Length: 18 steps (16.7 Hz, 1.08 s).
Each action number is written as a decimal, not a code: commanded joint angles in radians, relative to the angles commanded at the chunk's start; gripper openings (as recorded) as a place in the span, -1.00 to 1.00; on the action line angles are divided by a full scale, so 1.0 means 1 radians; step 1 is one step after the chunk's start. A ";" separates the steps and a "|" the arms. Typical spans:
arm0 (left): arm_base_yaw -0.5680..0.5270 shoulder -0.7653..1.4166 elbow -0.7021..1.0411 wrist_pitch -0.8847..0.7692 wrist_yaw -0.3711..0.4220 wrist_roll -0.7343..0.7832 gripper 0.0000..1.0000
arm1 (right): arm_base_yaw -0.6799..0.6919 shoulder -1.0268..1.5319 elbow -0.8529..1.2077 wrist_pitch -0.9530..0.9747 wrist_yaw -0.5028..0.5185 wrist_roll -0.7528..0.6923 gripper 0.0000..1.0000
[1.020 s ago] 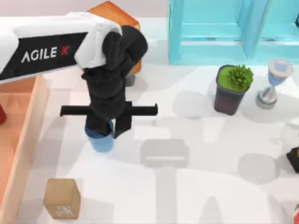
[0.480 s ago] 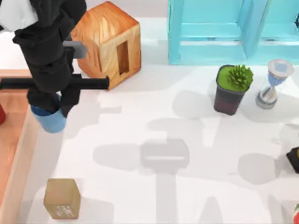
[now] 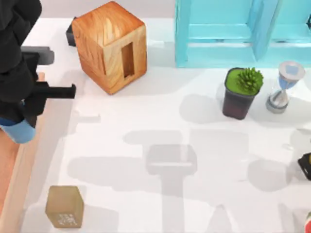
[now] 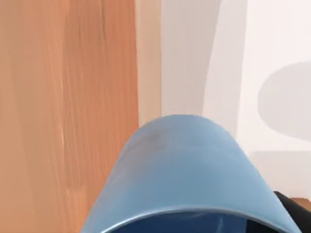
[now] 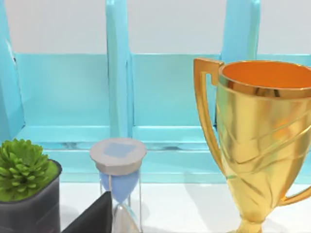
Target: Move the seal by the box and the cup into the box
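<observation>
Over the last second the left gripper point(image 3: 17, 121), closed on the cup point(image 3: 18, 132), has carried it leftward to the box point(image 3: 19, 165) wall, leaving release pending and the seal point(image 3: 64, 206) on the table.

Left gripper point(image 3: 19, 119): body covers the top of the cup point(image 3: 18, 132); finger contact on it not visible. Box point(image 3: 22, 160) runs off the picture's left edge beside the cup, interior partly seen. Beyond the potted plant point(image 3: 241, 92), a dark object point(image 3: 305, 165) and a red-green one point(image 3: 307, 223) are cropped, unidentifiable.
</observation>
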 joint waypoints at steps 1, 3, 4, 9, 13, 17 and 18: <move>0.052 -0.037 -0.042 0.005 -0.002 0.051 -1.00 | 0.000 0.000 0.000 0.000 0.000 0.000 1.00; 0.169 -0.119 -0.136 0.015 -0.007 0.165 -1.00 | 0.000 0.000 0.000 0.000 0.000 0.000 1.00; 0.229 -0.160 -0.184 0.021 -0.009 0.224 -1.00 | 0.000 0.000 0.000 0.000 0.000 0.000 1.00; 0.443 -0.327 -0.365 0.047 -0.016 0.435 -1.00 | 0.000 0.000 0.000 0.000 0.000 0.000 1.00; 0.459 -0.342 -0.381 0.050 -0.017 0.451 -1.00 | 0.000 0.000 0.000 0.000 0.000 0.000 1.00; 0.452 -0.327 -0.392 0.082 -0.012 0.462 -1.00 | 0.000 0.000 0.000 0.000 0.000 0.000 1.00; 0.454 -0.318 -0.404 0.108 -0.011 0.467 -1.00 | 0.000 0.000 0.000 0.000 0.000 0.000 1.00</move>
